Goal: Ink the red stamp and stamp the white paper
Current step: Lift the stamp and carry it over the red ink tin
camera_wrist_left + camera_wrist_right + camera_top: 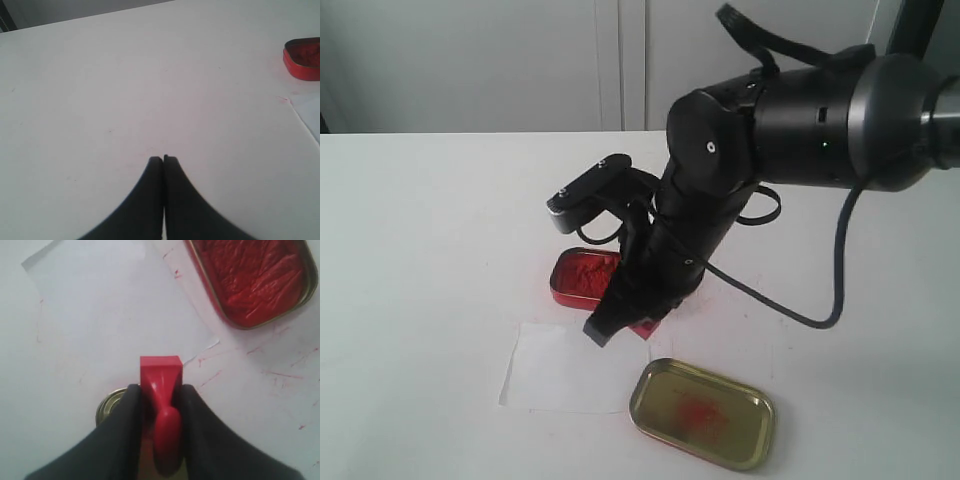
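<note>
Your right gripper (160, 388): pinching the red stamp (160, 367) above the white paper (100, 305). Your left gripper (163, 159): pressed together over the bench (125, 75).

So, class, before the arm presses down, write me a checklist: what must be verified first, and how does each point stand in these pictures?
1. Hold on the red stamp by the right gripper: ok, both fingers clamp its handle.
2. Stamp's face inked: cannot tell, it faces away.
3. Stamp over the white paper: cannot tell; it sits by the sheet's edge.
4. The left gripper out of the way: ok, shut over the table.
5. The red ink tin open: ok, the gold lid lies apart.
</note>
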